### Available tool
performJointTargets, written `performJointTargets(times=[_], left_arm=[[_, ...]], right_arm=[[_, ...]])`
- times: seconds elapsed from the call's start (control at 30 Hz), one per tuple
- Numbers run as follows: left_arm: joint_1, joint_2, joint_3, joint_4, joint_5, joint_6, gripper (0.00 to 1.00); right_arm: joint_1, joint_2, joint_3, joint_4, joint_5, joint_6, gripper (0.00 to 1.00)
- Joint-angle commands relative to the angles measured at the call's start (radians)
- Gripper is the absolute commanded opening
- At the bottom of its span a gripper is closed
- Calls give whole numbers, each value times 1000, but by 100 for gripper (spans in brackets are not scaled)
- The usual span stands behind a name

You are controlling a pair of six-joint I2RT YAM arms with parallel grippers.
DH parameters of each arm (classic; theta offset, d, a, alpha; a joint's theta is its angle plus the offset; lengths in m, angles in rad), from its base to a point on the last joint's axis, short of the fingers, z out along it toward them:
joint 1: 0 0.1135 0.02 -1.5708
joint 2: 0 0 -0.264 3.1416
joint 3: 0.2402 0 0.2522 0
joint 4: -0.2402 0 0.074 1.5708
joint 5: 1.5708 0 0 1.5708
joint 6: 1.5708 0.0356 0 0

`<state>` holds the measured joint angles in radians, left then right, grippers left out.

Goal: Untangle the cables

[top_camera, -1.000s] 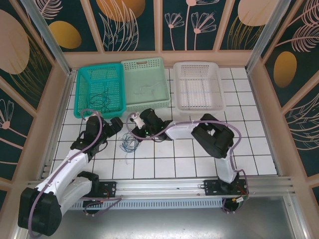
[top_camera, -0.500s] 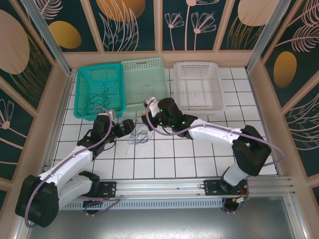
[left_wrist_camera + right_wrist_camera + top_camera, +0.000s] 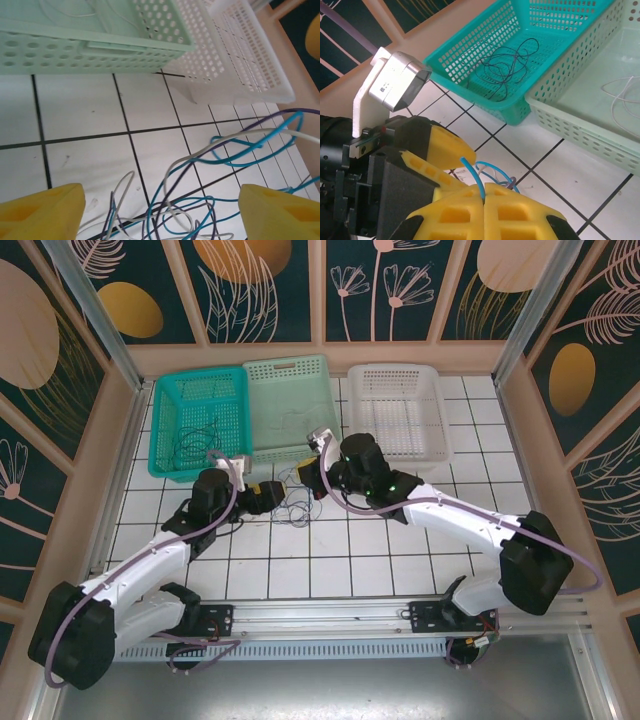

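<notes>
Dark cable (image 3: 199,437) laid in teal basket (image 3: 197,380), sorted. Left end effector (image 3: 160,210) spread apart, raised over table by cables hanging from right end effector, likely to grasp them. Blue cable (image 3: 470,167) clamped in closed right end effector (image 3: 484,192) so strand can be drawn free. White cable (image 3: 296,420) kept in mint basket (image 3: 290,365).

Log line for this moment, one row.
left gripper: open by hanging cables | right gripper: shut on blue cable | black cable: in teal basket
</notes>
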<state>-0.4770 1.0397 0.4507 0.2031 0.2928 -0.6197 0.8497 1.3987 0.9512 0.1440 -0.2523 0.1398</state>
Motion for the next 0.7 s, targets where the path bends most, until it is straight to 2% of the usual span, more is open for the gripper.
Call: performJointTargets(times=[0.0,0.17,0.4,0.47,0.6,0.67], left_arm=[[-27,16,36,59,34,56,79],[-53,27,39,120,43,92,85],[-58,118,91,155,91,152,74],[-59,150,107,164,102,160,61],[-59,180,125,177,97,169,18],[-59,176,128,169,89,181,3]], right_arm=[[-8,-32,-23,-2,-31,23,1],[-22,-49,-30,-6,-55,30,1],[-34,-62,-39,-2,-118,41,1],[-41,-68,-43,-8,-127,42,2],[-69,-93,-65,-26,-127,51,4],[-89,-110,-81,-47,-104,62,13]])
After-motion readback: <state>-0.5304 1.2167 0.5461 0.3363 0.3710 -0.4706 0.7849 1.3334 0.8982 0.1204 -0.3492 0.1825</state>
